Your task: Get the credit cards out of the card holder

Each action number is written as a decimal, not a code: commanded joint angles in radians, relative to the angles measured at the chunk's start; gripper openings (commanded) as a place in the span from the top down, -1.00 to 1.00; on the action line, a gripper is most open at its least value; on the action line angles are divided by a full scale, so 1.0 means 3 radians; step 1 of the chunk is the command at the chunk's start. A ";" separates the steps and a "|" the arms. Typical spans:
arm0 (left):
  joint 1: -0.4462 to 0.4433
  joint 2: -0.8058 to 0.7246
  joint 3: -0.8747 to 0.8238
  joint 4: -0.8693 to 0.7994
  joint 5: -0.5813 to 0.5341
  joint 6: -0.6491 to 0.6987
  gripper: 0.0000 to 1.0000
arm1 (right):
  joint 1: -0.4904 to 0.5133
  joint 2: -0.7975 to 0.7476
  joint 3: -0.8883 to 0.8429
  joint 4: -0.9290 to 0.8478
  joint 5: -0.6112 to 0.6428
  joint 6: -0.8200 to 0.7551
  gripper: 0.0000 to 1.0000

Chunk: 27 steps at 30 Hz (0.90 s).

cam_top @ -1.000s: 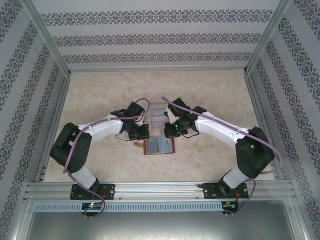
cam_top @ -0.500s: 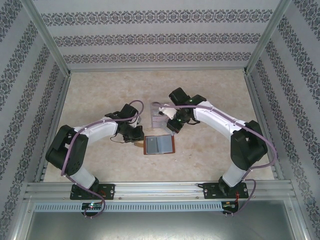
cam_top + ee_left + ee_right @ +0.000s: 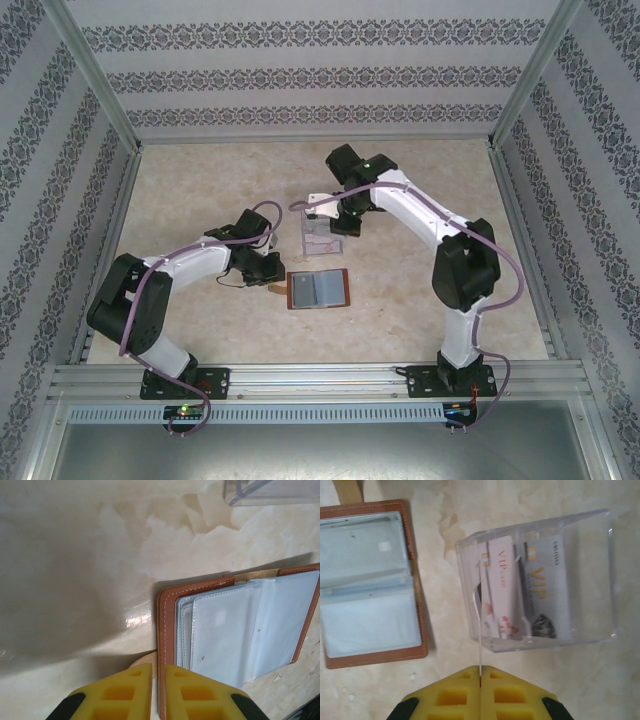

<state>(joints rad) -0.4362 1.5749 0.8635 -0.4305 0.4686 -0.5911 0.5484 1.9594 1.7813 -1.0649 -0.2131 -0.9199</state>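
**Wallet open on the table, one card clamped above the stand**

The wallet (image 3: 318, 289) is shown lying open and flat near the middle of the table (image 3: 200, 190), brown cover down and pale sleeves up. Its tan tab (image 3: 142, 658) is seen projecting from the left edge. The left gripper (image 3: 158, 672) is placed at that edge, just beside the tab. Its fingers are parted by a narrow slit, and nothing is seen gripped between them; whether the tab is touched cannot be told. A clear stand (image 3: 590, 580) is set just beyond the wallet's far edge, apart from it. Two cards marked VIP are lodged side by side in it: a pink card (image 3: 500, 585) on the side nearer the wallet and a grey card (image 3: 545, 590) on the farther side. The right gripper (image 3: 480, 672) is poised over the stand, its fingers pressed together on the held card (image 3: 321, 197). This thin whitish card is seen edge-on from the wrist. Its free end is directed at the stand beside the pink card; whether it is inside the stand cannot be told
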 commanded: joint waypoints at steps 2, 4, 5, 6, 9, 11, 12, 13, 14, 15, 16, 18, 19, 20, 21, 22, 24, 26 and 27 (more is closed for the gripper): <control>0.0043 -0.0120 -0.0050 -0.0025 -0.0059 -0.0003 0.73 | -0.0047 0.0320 0.0554 -0.0526 0.0058 -0.0391 1.00; 0.0051 -0.0133 -0.0058 -0.0030 -0.0062 -0.0016 0.72 | -0.0051 0.0471 0.0762 -0.0635 0.0072 -0.0455 1.00; 0.0054 -0.0145 -0.0068 -0.0032 -0.0065 -0.0028 0.73 | -0.0061 0.0549 0.0872 -0.0695 0.0076 -0.0478 1.00; 0.0053 -0.0151 -0.0069 -0.0037 -0.0069 -0.0033 0.73 | -0.0060 0.0617 0.0976 -0.0750 0.0081 -0.0500 1.00; 0.0056 -0.0160 -0.0083 -0.0038 -0.0087 -0.0054 0.72 | -0.0071 0.0827 0.1277 -0.0914 0.0092 -0.0559 1.00; 0.0057 -0.0163 -0.0090 -0.0036 -0.0080 -0.0070 0.72 | -0.0079 0.0932 0.1414 -0.0973 0.0083 -0.0596 1.00; 0.0056 -0.0167 -0.0097 -0.0038 -0.0086 -0.0075 0.72 | -0.0084 0.0963 0.1458 -0.0985 0.0082 -0.0610 1.00; 0.0054 -0.0170 -0.0108 -0.0033 -0.0087 -0.0085 0.72 | -0.0084 0.1008 0.1502 -0.1000 0.0083 -0.0625 1.00; 0.0053 -0.0172 -0.0116 -0.0030 -0.0090 -0.0093 0.72 | -0.0089 0.1041 0.1547 -0.1011 0.0078 -0.0638 1.00; 0.0058 -0.0177 -0.0118 -0.0036 -0.0090 -0.0098 0.72 | -0.0089 0.1077 0.1584 -0.1015 0.0078 -0.0646 1.00; 0.0058 -0.0186 -0.0123 -0.0038 -0.0095 -0.0100 0.72 | -0.0094 0.1117 0.1626 -0.1012 0.0070 -0.0646 1.00; 0.0059 -0.0199 -0.0132 -0.0052 -0.0105 -0.0106 0.72 | -0.0096 0.1198 0.1716 -0.1031 0.0046 -0.0657 1.00; 0.0060 -0.0205 -0.0130 -0.0062 -0.0115 -0.0107 0.72 | -0.0095 0.1230 0.1753 -0.1032 0.0038 -0.0651 1.00; 0.0062 -0.0213 -0.0128 -0.0068 -0.0119 -0.0107 0.72 | -0.0096 0.1266 0.1787 -0.1039 0.0030 -0.0653 1.00; 0.0058 -0.0216 -0.0132 -0.0073 -0.0122 -0.0111 0.72 | -0.0093 0.1298 0.1827 -0.1042 0.0024 -0.0658 1.00; 0.0061 -0.0219 -0.0132 -0.0078 -0.0125 -0.0109 0.72 | -0.0094 0.1328 0.1851 -0.1046 0.0025 -0.0661 1.00; 0.0059 -0.0236 -0.0131 -0.0086 -0.0139 -0.0115 0.72 | -0.0094 0.1382 0.1889 -0.1045 0.0020 -0.0667 1.00; 0.0060 -0.0234 -0.0135 -0.0089 -0.0140 -0.0112 0.72 | -0.0094 0.1429 0.1925 -0.1057 0.0011 -0.0669 1.00; 0.0060 -0.0234 -0.0136 -0.0088 -0.0137 -0.0113 0.72 | -0.0089 0.1456 0.1940 -0.1072 0.0001 -0.0667 1.00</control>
<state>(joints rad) -0.4297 1.5272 0.8307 -0.4339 0.4419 -0.6109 0.5255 2.3669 2.3283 -1.3441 -0.1909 -1.1000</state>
